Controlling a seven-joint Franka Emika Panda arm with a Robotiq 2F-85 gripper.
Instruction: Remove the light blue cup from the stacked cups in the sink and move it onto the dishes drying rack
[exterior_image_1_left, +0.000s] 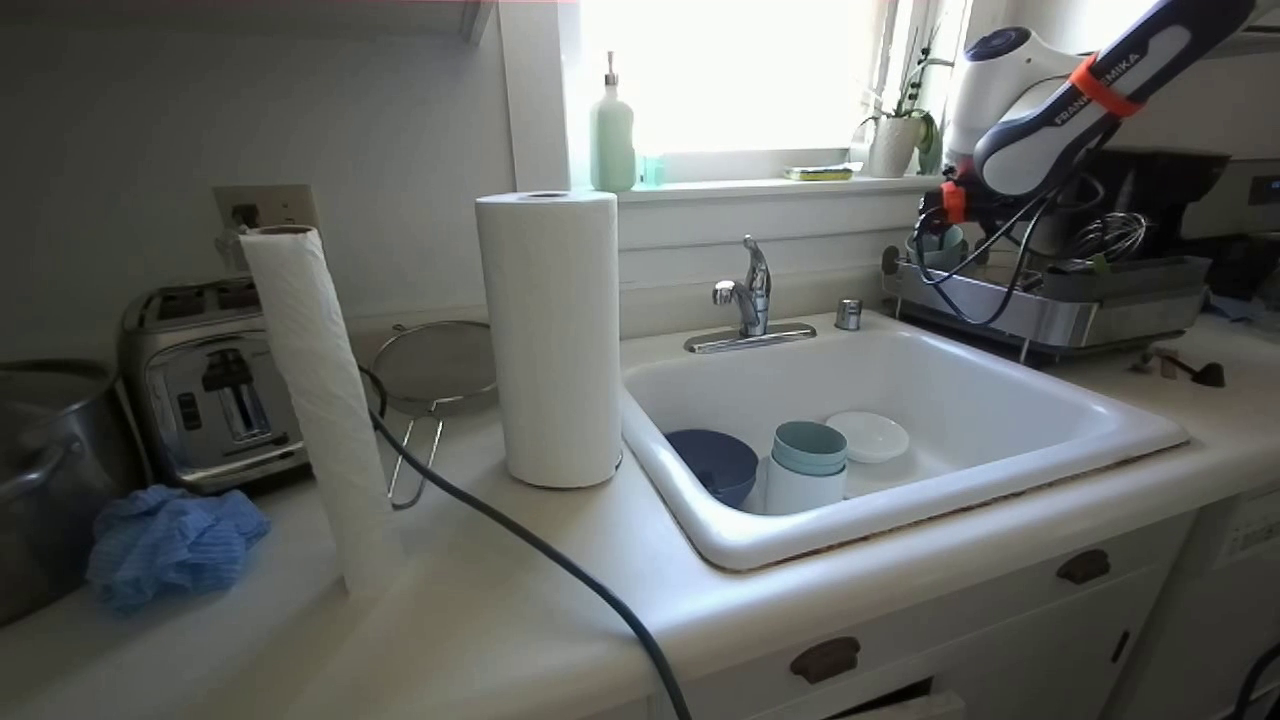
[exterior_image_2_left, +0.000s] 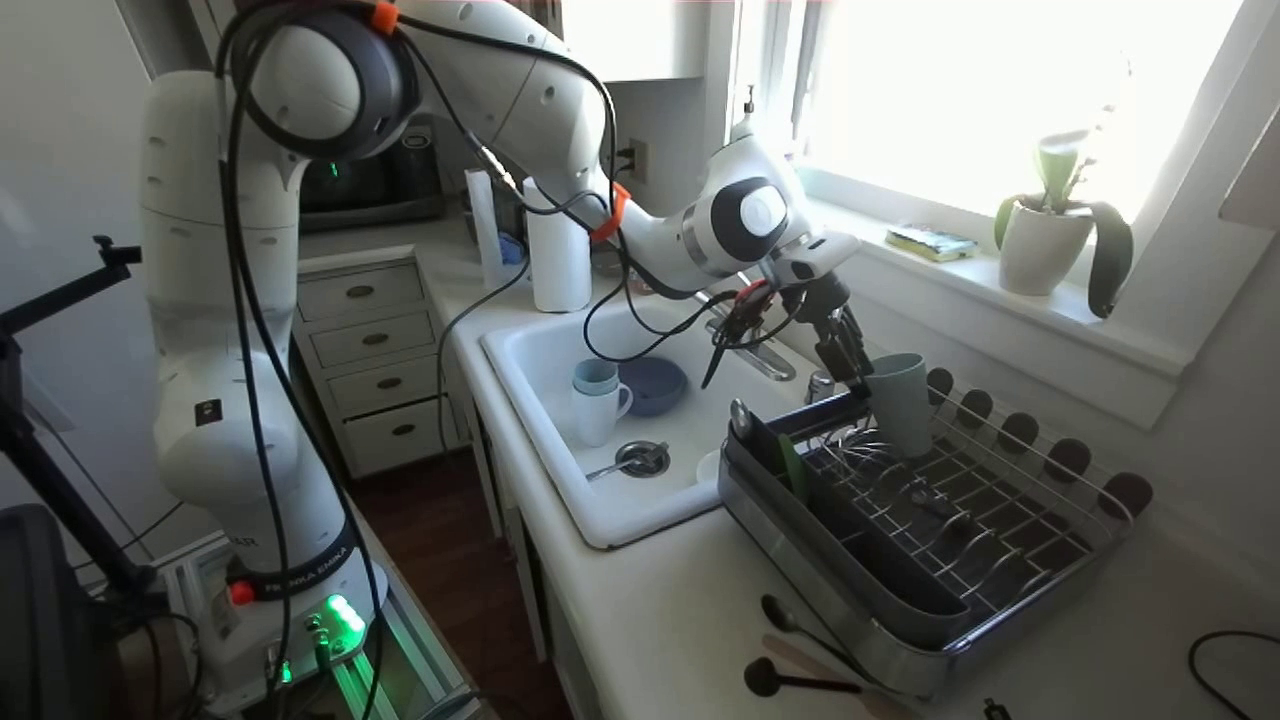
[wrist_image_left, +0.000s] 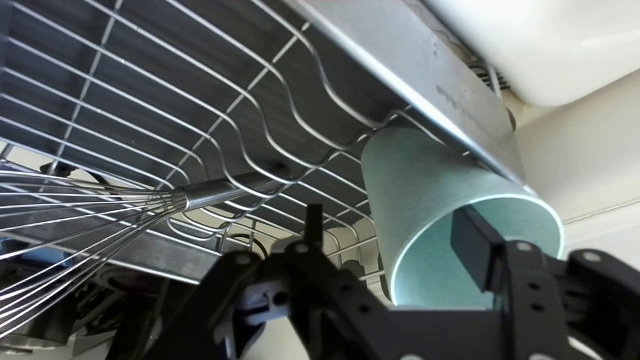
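The light blue cup (exterior_image_2_left: 900, 410) is inside the dishes drying rack (exterior_image_2_left: 820, 570), right of centre in an exterior view, mouth up and leaning slightly. The gripper (wrist_image_left: 390, 220) is at its rim with the fingers (wrist_image_left: 477, 250) spread wide: in the wrist view the one at right reaches into the cup's mouth, while the one nearer the centre stands outside, apart from the cup's wall. Whether the inner one touches the cup cannot be told. In that view the cup takes up the right of the frame, close beside the rack's steel side, and a whisk (wrist_image_left: 205, 194) points its wires toward the left edge.

The sink (exterior_image_1_left: 1000, 395) lies right of centre in an exterior view. In it the stacked cups (exterior_image_1_left: 808, 450) sit nested in a white mug (exterior_image_1_left: 803, 492), with a dark blue bowl (exterior_image_1_left: 712, 465) just to the left and a white dish (exterior_image_1_left: 868, 437) to the right. The faucet (exterior_image_1_left: 757, 285) rises behind. A paper towel roll (exterior_image_1_left: 550, 340) stands near mid-frame, a toaster (exterior_image_1_left: 225, 385) at left, and a crumpled blue cloth (exterior_image_1_left: 175, 545) at lower left. At the lower right of an exterior view, black utensils (exterior_image_2_left: 765, 678) lie on the counter (exterior_image_2_left: 680, 590) beside the rack.
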